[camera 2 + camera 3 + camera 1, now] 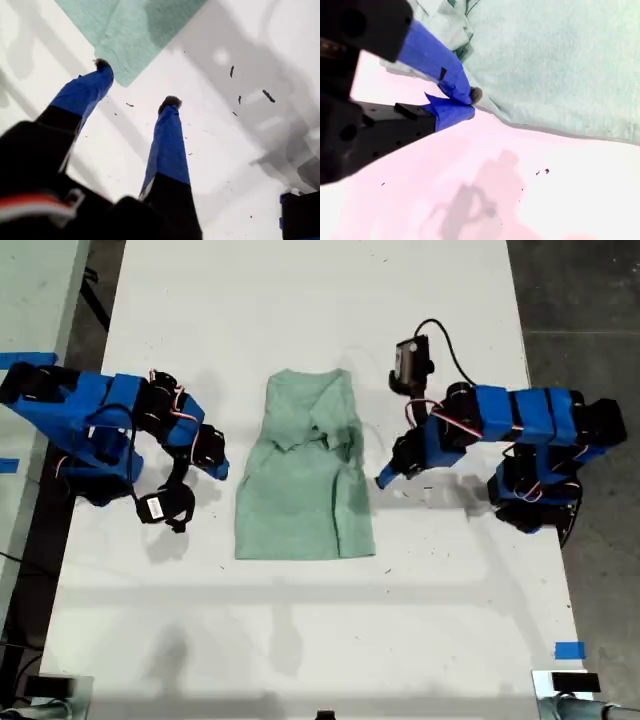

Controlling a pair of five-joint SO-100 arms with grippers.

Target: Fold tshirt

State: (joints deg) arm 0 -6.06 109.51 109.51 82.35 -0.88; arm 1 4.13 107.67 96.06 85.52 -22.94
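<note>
The pale mint-green tshirt (300,490) lies mid-table, roughly flat, with a crumpled fold in its upper half. My first gripper (212,460) is on the arm at the exterior view's right and hangs just off the cloth's right edge. Its wrist view shows this gripper (136,83) open over bare table, one fingertip (102,64) close to a corner of the tshirt (135,30). On the arm at the exterior view's left, my second gripper (384,480) sits beside the shirt's left edge. Its wrist view shows it (470,102) shut, tips right at the hem of the tshirt (555,60), with no cloth visibly lifted.
The white table (300,640) carries a blue tape mark (570,650) near the front at the exterior view's right. Dark floor runs past the table's edge on that side. Small dark specks (267,95) dot the tabletop.
</note>
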